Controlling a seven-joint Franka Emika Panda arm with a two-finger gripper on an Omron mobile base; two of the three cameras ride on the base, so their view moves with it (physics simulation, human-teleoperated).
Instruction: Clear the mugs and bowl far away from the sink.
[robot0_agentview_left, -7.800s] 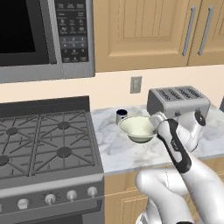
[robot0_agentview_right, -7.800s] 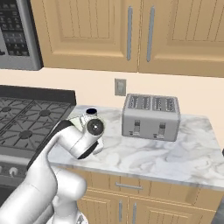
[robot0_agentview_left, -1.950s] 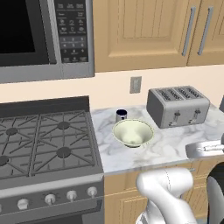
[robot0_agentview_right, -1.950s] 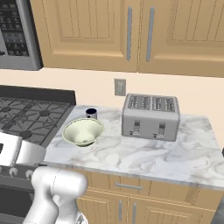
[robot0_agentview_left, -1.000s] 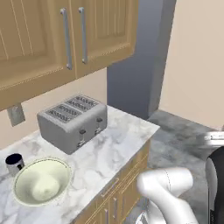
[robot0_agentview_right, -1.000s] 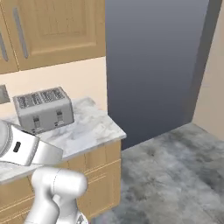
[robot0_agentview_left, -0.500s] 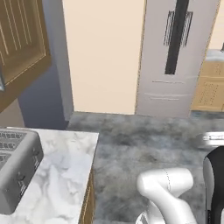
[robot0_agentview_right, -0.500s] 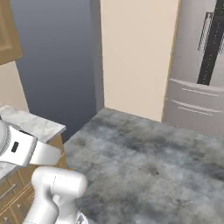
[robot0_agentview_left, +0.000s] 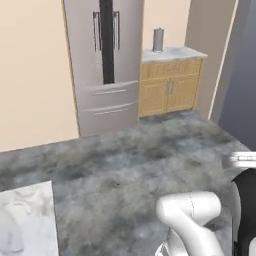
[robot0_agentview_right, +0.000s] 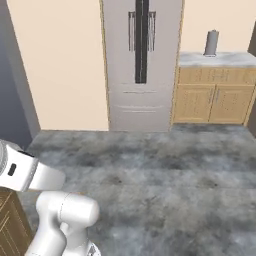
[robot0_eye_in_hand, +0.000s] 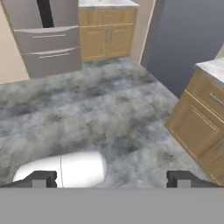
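The two-finger gripper (robot0_eye_in_hand: 111, 178) hangs low over the mottled grey stone floor (robot0_agentview_left: 145, 145), its dark tips spread wide apart with nothing between them. No mug, bowl or sink is in sight here, so where they sit cannot be told. The base faces a tall stainless-steel refrigerator (robot0_agentview_right: 141, 60) beside light wooden cabinets (robot0_agentview_right: 214, 95), which suggests a travelling step; next, the base would need to bring the dishes' counter into reach.
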